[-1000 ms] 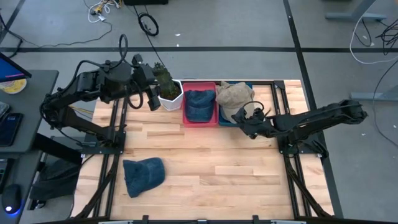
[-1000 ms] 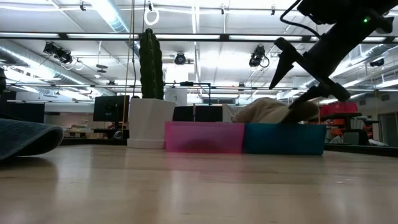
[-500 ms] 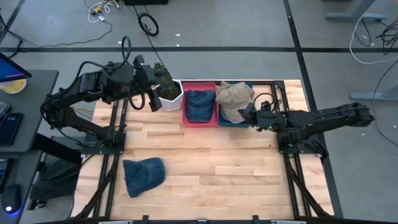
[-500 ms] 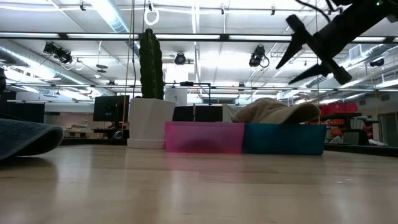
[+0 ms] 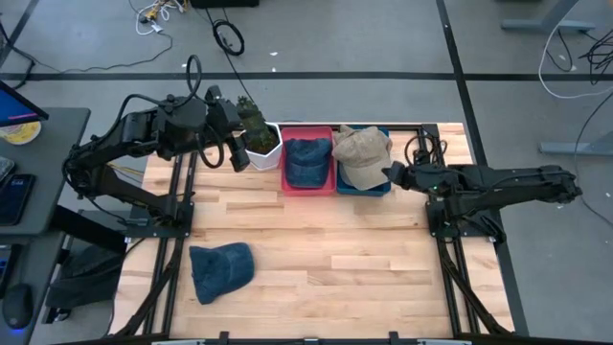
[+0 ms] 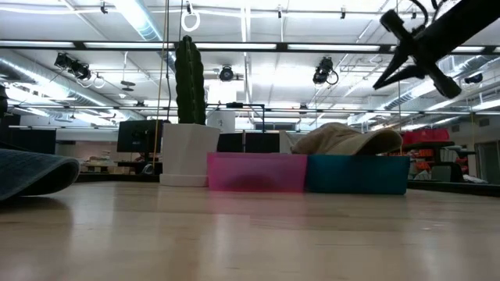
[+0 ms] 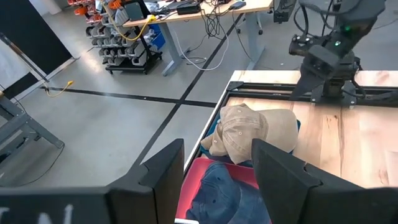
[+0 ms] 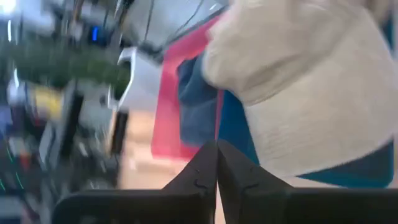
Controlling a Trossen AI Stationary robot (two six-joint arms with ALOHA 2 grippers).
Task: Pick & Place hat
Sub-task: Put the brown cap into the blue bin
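Right claw [image 5: 391,172] closed, empty | beside tan hat [image 5: 362,153] in blue bin [image 5: 381,188]

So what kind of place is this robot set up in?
Most likely a robotics lab or workshop. The wooden table stands on a bare concrete floor with loose cables, the low view shows open ceiling ducts and strip lights, and the left wrist view shows workbenches cluttered with equipment.

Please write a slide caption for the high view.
Beige hat rests in blue bin; right gripper shut beside it.
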